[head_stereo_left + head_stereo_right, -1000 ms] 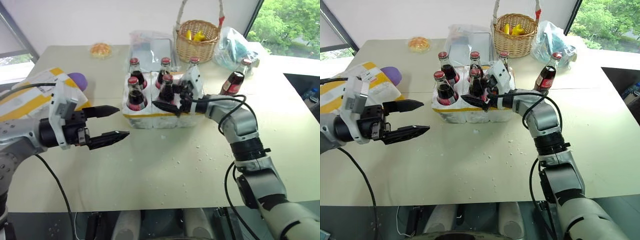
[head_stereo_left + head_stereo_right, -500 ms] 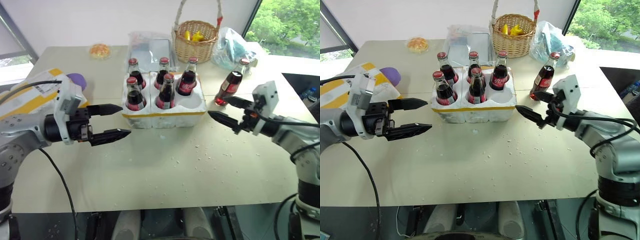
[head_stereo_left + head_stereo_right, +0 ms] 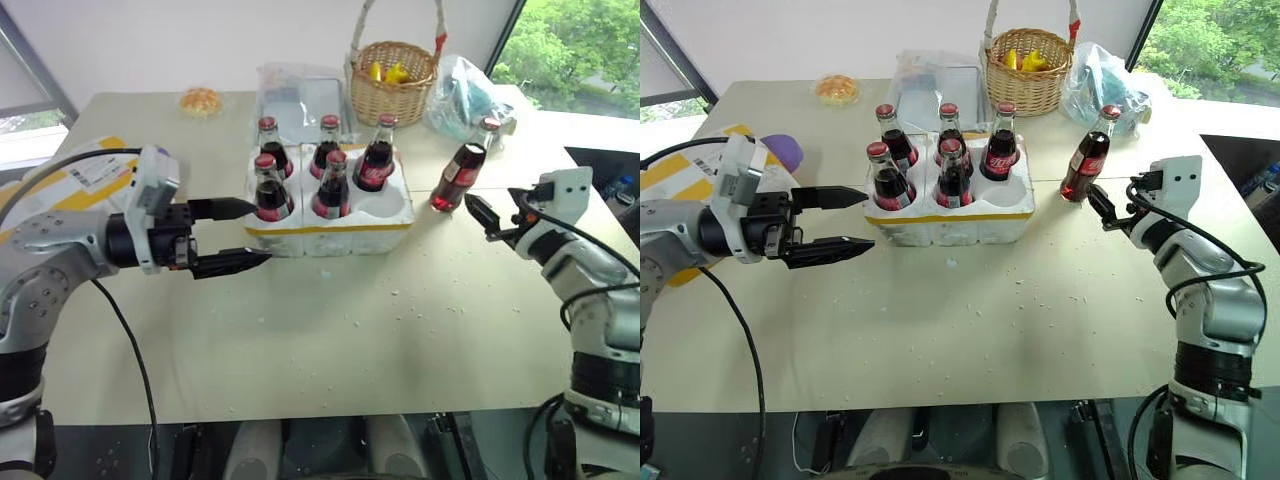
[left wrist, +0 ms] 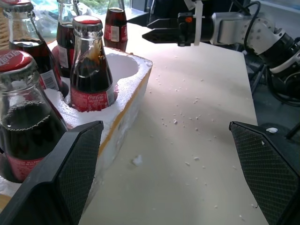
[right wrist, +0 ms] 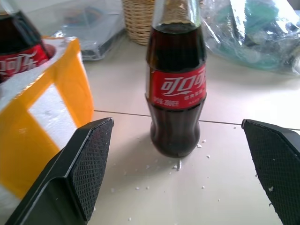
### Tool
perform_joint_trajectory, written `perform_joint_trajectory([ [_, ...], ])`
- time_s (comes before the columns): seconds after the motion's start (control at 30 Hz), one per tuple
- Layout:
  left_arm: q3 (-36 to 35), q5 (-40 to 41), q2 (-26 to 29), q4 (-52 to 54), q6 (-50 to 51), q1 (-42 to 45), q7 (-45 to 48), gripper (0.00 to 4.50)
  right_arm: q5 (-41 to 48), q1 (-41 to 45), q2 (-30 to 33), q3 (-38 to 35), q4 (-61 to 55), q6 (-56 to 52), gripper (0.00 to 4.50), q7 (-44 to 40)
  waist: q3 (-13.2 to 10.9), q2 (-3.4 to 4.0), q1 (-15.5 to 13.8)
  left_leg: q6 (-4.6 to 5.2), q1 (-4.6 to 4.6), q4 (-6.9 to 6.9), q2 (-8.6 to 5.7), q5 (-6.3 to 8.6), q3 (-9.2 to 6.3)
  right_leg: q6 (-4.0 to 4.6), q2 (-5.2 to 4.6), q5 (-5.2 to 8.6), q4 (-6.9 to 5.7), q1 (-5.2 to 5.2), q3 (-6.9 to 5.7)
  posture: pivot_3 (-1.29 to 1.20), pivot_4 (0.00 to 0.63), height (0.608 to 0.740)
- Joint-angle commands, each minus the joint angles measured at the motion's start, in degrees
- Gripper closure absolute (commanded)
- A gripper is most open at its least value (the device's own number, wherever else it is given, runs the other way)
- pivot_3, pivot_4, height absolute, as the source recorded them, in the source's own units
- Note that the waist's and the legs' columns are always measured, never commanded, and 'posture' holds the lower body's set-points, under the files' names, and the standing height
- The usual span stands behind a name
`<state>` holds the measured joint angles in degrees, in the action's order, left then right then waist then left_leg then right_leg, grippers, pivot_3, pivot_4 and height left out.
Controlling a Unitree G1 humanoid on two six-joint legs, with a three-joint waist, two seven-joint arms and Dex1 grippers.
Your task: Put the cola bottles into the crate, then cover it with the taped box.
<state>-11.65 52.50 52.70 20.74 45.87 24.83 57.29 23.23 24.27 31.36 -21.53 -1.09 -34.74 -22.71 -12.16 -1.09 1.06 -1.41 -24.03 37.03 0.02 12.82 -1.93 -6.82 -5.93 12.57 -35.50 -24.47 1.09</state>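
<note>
The right tool (image 3: 1106,208) is wide open and empty just beside the last cola bottle (image 3: 1085,157) standing on the desk (image 3: 1040,320), so a bump could tip it over.

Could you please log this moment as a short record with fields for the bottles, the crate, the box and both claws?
bottles in crate: five cola bottles standing in the wells
bottle outside: one upright on the table, right of the crate
crate: front right well empty
taped box: at the table's left edge, behind the left arm
left claw: open, empty, beside the crate's left end
right claw: open, empty, facing the loose bottle
</note>
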Motion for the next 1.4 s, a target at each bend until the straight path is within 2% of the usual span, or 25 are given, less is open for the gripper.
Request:
perform_joint_trajectory([
  [0.03,-2.29,0.78,0.36,2.44,0.0,-0.62,-0.84,0.0,-1.42,4.08,-0.37,0.89,4.06,4.71,0.02,0.33,0.0,0.0,0.01,0.0,0.0,0.0,0.0,0.0,0.0,-0.01,0.0,0.0,0.0,0.0,0.0,0.0,0.15,0.737],
  [0.33,-5.74,2.79,1.37,5.36,1.83,-3.28,-3.77,0.0,-5.51,14.21,-2.4,6.56,19.66,13.75,0.02,-1.43,0.0,0.0,0.15,0.0,0.01,-0.01,0.0,0.0,-0.02,-0.06,0.01,-0.03,-0.01,0.0,0.0,0.0,0.15,0.737],
  [0.77,-7.92,5.15,2.46,7.28,3.17,-4.58,-5.99,0.0,-9.37,24.89,-3.99,8.64,40.59,24.27,0.02,-1.98,0.0,0.01,0.3,0.0,0.02,-0.04,0.0,-0.01,-0.02,-0.11,0.03,-0.07,-0.01,0.0,0.01,0.0,0.15,0.737],
  [0.83,-8.14,5.32,2.63,7.32,3.24,-4.67,-6.12,0.0,-9.15,26.02,-4.18,7.95,42.79,25.43,0.55,-1.45,0.0,0.01,0.36,-0.01,0.02,-0.03,0.0,-0.01,-0.02,-0.17,0.03,-0.1,0.0,0.0,0.01,0.0,0.15,0.737],
  [0.87,-8.19,5.38,2.67,7.34,3.25,-4.7,-6.19,0.0,-8.32,26.5,-4.28,7.16,43.2,25.18,0.84,-1.44,-0.01,0.01,0.45,-0.01,0.02,-0.03,0.0,-0.01,-0.02,-0.17,0.03,-0.1,0.0,0.0,0.01,0.0,0.15,0.737],
  [0.9,-8.22,5.42,2.7,7.36,3.26,-4.75,-6.26,0.0,-7.89,26.72,-4.24,6.79,43.31,25.07,1.4,-1.71,0.0,0.01,0.52,-0.01,0.02,-0.04,0.0,-0.01,-0.02,-0.17,0.03,-0.1,0.0,0.0,0.01,0.0,0.15,0.737],
  [0.93,-8.25,5.46,2.71,7.4,3.26,-4.79,-6.31,0.0,-8.26,26.37,-3.98,7.24,42.98,25.69,1.76,-2.59,-0.01,0.01,0.59,-0.01,0.02,-0.04,0.0,-0.01,-0.03,-0.17,0.03,-0.11,0.0,0.0,0.01,0.0,0.15,0.737],
  [1.27,-8.05,5.37,2.44,7.25,3.07,-5.11,-6.17,0.0,-6.49,25.67,-1.26,6.35,33.81,25.38,1.75,-7.73,-0.12,0.21,1.44,-0.01,0.01,-0.07,0.0,-0.01,-0.02,-0.2,0.03,-0.12,-0.01,-0.02,0.01,0.0,0.15,0.737],
  [1.4,-8.06,5.31,2.22,7.17,2.97,-5.41,-6.16,0.0,2.06,25.11,0.88,3.22,21.46,16.88,1.75,-13.25,-0.27,0.44,1.4,-0.01,-0.04,-0.09,0.0,-0.01,-0.02,-0.22,0.03,-0.13,-0.02,-0.09,0.01,0.0,0.15,0.737],
])
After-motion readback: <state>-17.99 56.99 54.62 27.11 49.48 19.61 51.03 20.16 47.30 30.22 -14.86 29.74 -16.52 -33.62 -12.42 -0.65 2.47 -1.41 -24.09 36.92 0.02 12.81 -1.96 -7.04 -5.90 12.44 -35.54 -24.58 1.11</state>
